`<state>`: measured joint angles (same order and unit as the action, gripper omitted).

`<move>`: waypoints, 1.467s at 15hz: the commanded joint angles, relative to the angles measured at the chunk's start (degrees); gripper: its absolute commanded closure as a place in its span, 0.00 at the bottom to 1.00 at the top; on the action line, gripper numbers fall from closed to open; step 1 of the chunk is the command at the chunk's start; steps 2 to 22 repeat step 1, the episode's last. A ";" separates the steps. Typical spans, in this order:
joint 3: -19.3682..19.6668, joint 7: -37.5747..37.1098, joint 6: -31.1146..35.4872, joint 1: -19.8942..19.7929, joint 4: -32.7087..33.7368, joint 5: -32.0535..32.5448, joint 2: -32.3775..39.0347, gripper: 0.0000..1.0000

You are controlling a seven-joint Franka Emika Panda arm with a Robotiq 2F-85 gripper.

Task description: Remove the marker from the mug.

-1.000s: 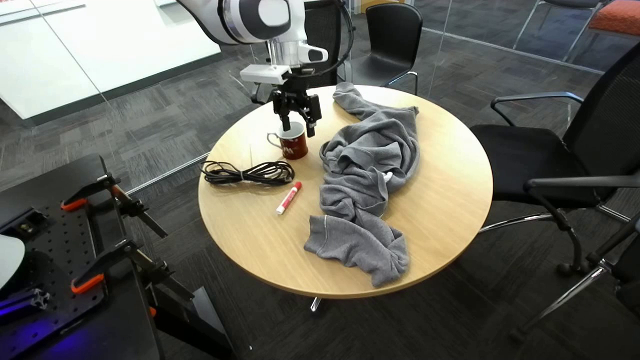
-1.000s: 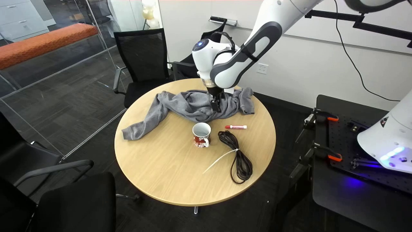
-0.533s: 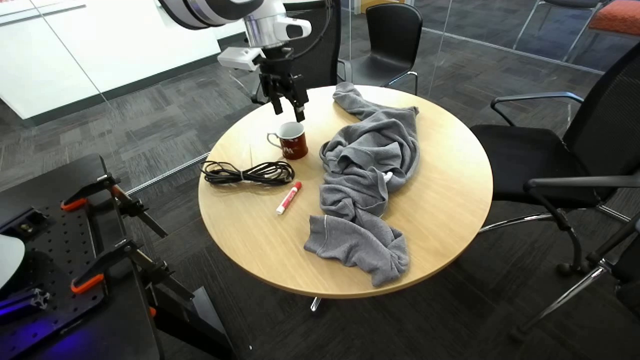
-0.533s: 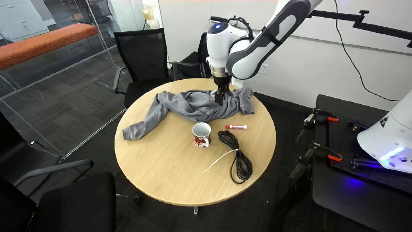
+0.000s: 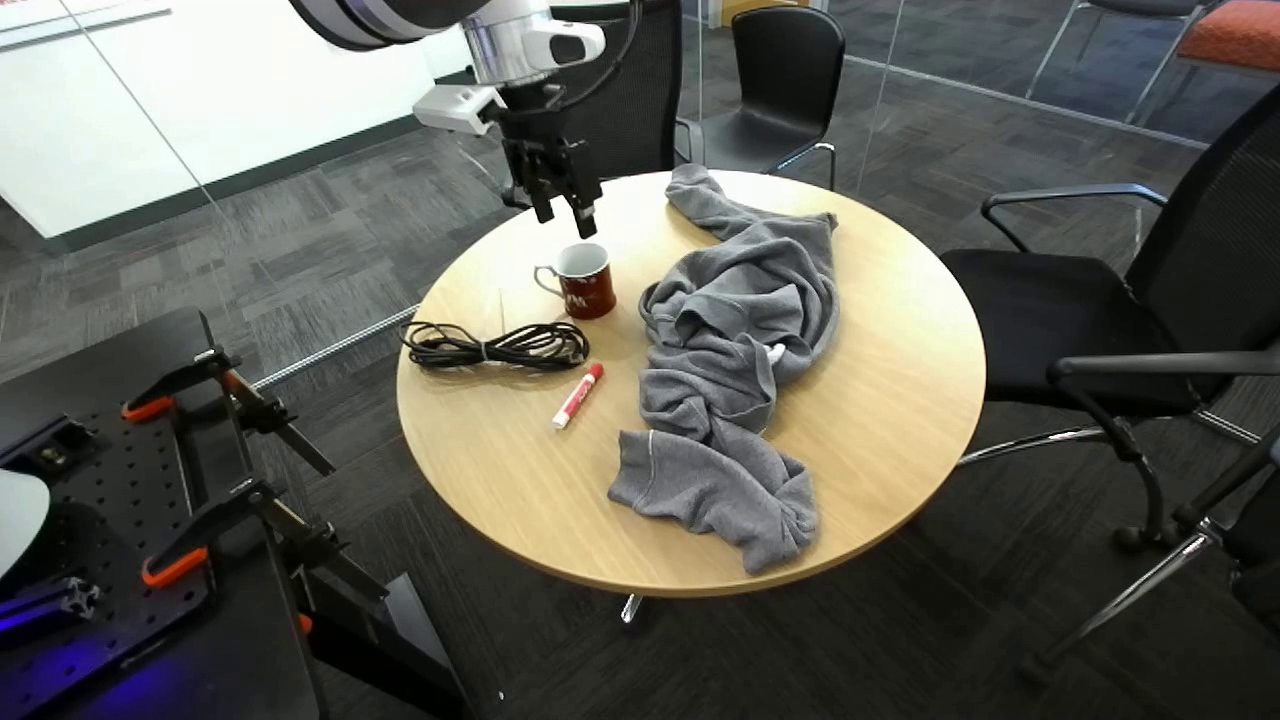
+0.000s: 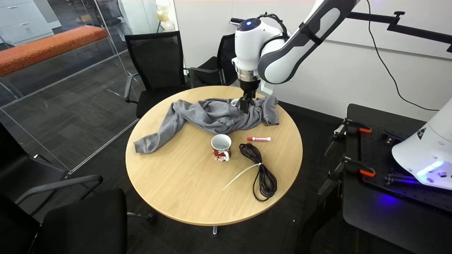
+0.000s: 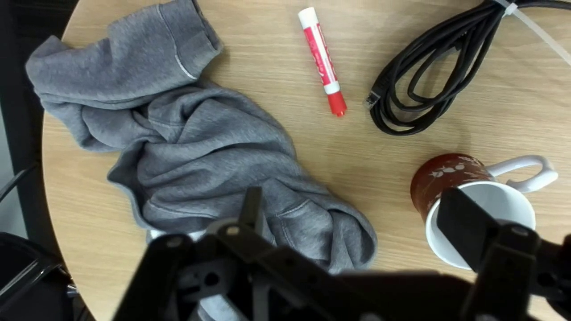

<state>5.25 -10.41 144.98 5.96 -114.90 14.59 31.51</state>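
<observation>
On the left in an exterior view, black chairs (image 6: 95, 211) stand near a round table (image 6: 183, 190). Then comes a grey top (image 6: 212, 114) with sleeves, all crumpled up, with something white (image 5: 775, 352) peeking out of its folds (I can't tell what). Next is the mug (image 6: 218, 152), standing up straight. It is dark red with white dots and marks on its side, too small for me to read. I can look down at its white inside. The robot's claw (image 5: 565, 222) hangs in the air, apart from the mug, its two fingers spread wide. The marker (image 6: 259, 139) lies flat on the table, outside the mug. It has a red end and a white end, and the writing on its pink and white label is too blurry to read. Near it lies a black cable (image 6: 266, 181), rolled up, with a pale tie (image 6: 243, 174) around it. Far right, the robot's white base (image 6: 432, 151) stands at a black bench (image 6: 363, 211). A little dark badge (image 6: 421, 133) on the base is too tiny to read.
</observation>
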 commanded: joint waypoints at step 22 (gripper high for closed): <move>0.19 0.18 -0.03 0.18 0.04 -0.23 0.02 0.00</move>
